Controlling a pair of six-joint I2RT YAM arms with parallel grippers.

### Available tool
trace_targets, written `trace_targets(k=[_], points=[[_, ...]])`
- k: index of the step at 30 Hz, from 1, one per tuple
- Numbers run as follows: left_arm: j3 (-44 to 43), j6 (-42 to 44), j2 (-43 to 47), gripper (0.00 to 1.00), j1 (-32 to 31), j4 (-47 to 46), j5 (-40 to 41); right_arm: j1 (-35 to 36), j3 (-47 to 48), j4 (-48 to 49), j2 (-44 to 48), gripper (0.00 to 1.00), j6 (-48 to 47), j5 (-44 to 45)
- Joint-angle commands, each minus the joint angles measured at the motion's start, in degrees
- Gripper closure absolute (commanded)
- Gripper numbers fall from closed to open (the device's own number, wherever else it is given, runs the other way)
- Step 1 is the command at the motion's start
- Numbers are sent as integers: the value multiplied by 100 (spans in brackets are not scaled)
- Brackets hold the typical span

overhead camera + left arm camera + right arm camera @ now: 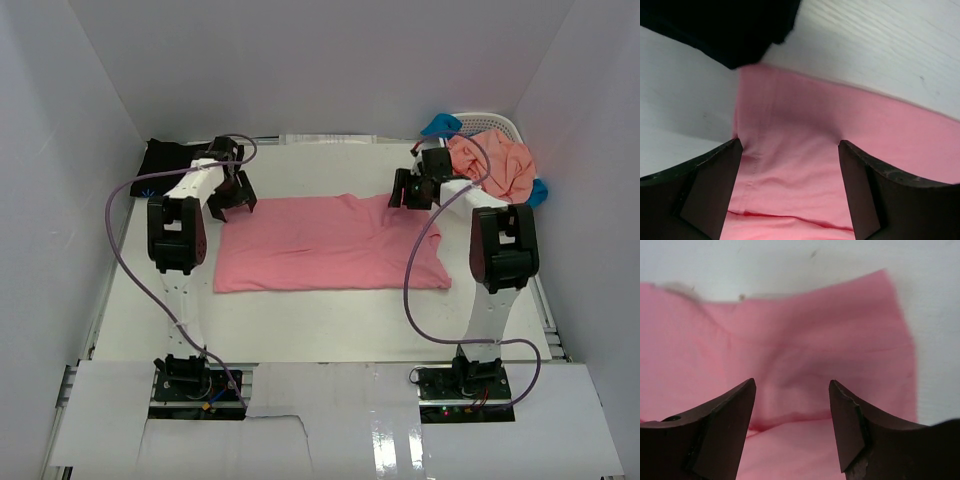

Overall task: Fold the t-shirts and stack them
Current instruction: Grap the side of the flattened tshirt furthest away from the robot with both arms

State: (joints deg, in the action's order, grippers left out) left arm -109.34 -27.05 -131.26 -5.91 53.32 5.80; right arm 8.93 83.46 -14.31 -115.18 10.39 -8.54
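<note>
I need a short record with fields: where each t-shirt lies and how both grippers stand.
pink t-shirt: spread flat on the table
black t-shirt: compact pile, far left corner
salmon-orange t-shirt: crumpled in the white basket, far right
blue t-shirt: same basket, mostly hidden
left gripper: open, above pink shirt's far left corner
right gripper: open, above its far right edge

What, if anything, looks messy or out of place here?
The salmon-orange t-shirt is heaped in the white basket at the far right corner, spilling over its rim, with a blue one poking out. The pink t-shirt lies flat, its right edge rumpled.
</note>
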Motion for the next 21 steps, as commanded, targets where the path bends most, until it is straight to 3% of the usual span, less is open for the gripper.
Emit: trace_targets(k=[1, 6, 10, 15, 21], points=[[579, 33, 820, 11, -112, -839, -572, 390, -1055, 1341, 855, 32, -53, -378], [939, 200, 1392, 11, -296, -1252, -493, 505, -2245, 2308, 1821, 30, -467, 272], [1712, 305, 2242, 10, -323, -1981, -509, 487, -3158, 2705, 3007, 22, -924, 1140], [2013, 332, 2780, 10, -349, -2238, -572, 399, -3520, 2705, 3474, 20, -943, 1038], [2487, 411, 3378, 10, -358, -2466, -537, 198, -4476, 3047, 3976, 15, -880, 1653]])
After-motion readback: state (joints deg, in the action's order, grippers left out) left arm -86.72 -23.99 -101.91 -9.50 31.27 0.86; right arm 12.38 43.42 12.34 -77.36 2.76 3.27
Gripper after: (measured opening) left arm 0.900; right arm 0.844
